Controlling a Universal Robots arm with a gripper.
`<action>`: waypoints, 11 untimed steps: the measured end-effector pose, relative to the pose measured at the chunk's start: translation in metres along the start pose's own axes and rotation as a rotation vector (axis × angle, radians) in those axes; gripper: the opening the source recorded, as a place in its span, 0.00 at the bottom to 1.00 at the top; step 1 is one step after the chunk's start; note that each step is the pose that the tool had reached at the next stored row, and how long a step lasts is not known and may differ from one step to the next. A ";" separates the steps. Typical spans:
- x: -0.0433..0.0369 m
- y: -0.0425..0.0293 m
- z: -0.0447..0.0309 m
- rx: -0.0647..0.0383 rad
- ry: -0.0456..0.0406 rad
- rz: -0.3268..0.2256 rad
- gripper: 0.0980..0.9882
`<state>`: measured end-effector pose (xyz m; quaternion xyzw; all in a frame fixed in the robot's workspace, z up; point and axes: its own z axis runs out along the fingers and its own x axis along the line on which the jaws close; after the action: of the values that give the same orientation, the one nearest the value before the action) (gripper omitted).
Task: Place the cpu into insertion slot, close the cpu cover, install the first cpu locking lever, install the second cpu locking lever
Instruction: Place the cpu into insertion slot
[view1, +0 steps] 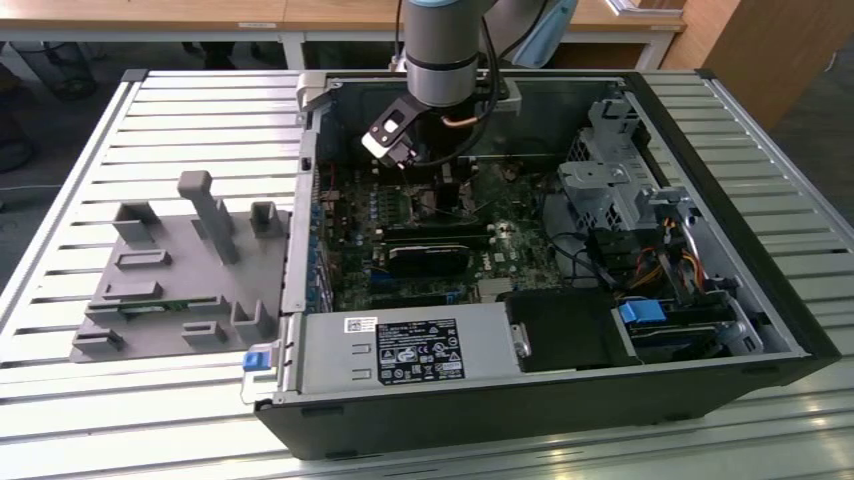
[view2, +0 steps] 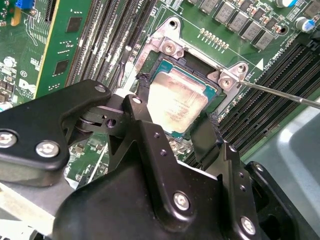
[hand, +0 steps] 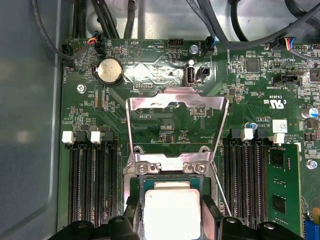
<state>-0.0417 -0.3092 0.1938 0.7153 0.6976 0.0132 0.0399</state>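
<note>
1. Second wrist view: my tool (view2: 178, 102) is open astride the cpu (view2: 175, 97), not gripping it; the cpu sits in the insertion slot (view2: 192, 67).
2. First wrist view: the cpu cover (hand: 175, 100) stands hinged open behind the insertion slot.

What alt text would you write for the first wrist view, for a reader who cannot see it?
The cpu lies in the slot, with the gripper astride it. The cover is open over the green board, with black memory slots on either side.

One cpu (hand: 171, 212), one cover (hand: 150, 101), one coin battery (hand: 109, 71), one case (view1: 534, 400), one grey jig (view1: 174, 270).
</note>
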 end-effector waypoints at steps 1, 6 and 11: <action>0.0000 0.0000 0.0000 0.000 0.0000 0.000 0.57; -0.0002 0.0004 -0.0056 0.000 0.0002 0.000 0.57; -0.0006 0.0009 -0.0092 0.000 0.0004 0.000 0.57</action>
<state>-0.0414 -0.3095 0.2030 0.7152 0.6977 0.0131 0.0396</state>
